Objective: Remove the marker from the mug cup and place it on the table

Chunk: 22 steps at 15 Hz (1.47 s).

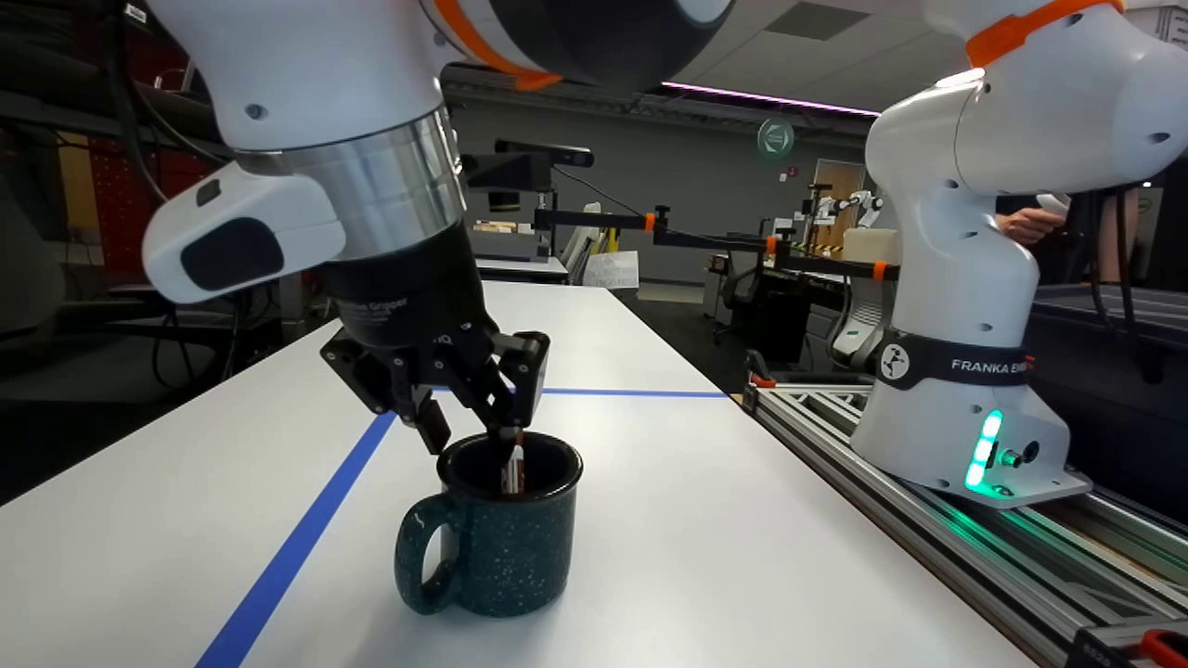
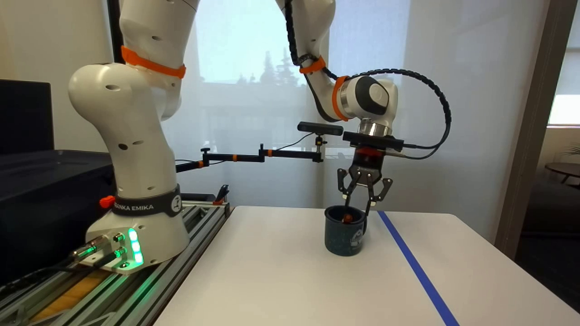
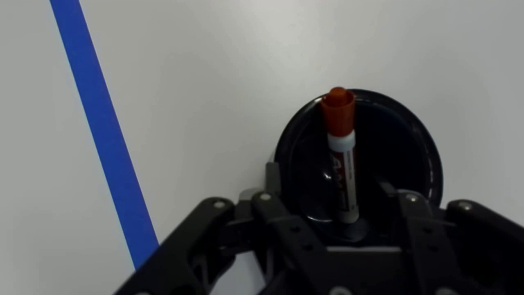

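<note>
The dark teal speckled mug cup stands upright on the white table, its handle towards the blue tape; it also shows in an exterior view and the wrist view. The marker, with an orange-red cap, leans inside the mug, cap up by the rim; it shows in both exterior views. My gripper is open and empty, over the mug in both exterior views. In the wrist view, one fingertip is at the mug's left rim, the other over its opening; the marker lies between, untouched.
A blue tape line runs along the table beside the mug's handle; it also shows in an exterior view and the wrist view. The arm's base stands on a metal rail at the table's edge. A jointed camera arm reaches out behind.
</note>
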Motion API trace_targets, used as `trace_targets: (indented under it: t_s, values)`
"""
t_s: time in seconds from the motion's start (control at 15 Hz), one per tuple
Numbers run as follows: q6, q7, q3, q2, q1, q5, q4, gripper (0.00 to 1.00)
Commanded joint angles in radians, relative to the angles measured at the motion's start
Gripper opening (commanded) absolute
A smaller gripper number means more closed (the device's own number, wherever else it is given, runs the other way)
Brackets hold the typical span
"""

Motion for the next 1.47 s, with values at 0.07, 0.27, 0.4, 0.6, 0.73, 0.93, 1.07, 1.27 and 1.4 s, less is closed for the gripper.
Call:
trace_targets:
  t_s: [0.07,0.27,0.4,0.6,0.73,0.93,1.07,1.27,1.4]
  values:
    - [-0.008,0.037,0.007,-0.03,0.012,-0.02,-0.028,0.53]
    - [-0.012,0.055,0.015,-0.041,0.015,-0.014,-0.047,0.52]
    - [-0.015,0.068,0.018,-0.048,0.017,-0.013,-0.058,0.53]
    - [-0.019,0.09,0.021,-0.069,0.017,-0.009,-0.076,0.54]
    - [-0.019,0.099,0.019,-0.07,0.014,-0.007,-0.086,0.55]
    - [-0.006,0.105,0.01,-0.066,0.003,-0.006,-0.099,0.53]
    - [-0.006,0.105,0.005,-0.061,-0.003,-0.003,-0.099,0.51]
    - [-0.01,0.099,0.001,-0.051,-0.008,-0.005,-0.089,0.47]
    - [-0.014,0.097,0.0,-0.046,-0.008,-0.005,-0.084,0.46]
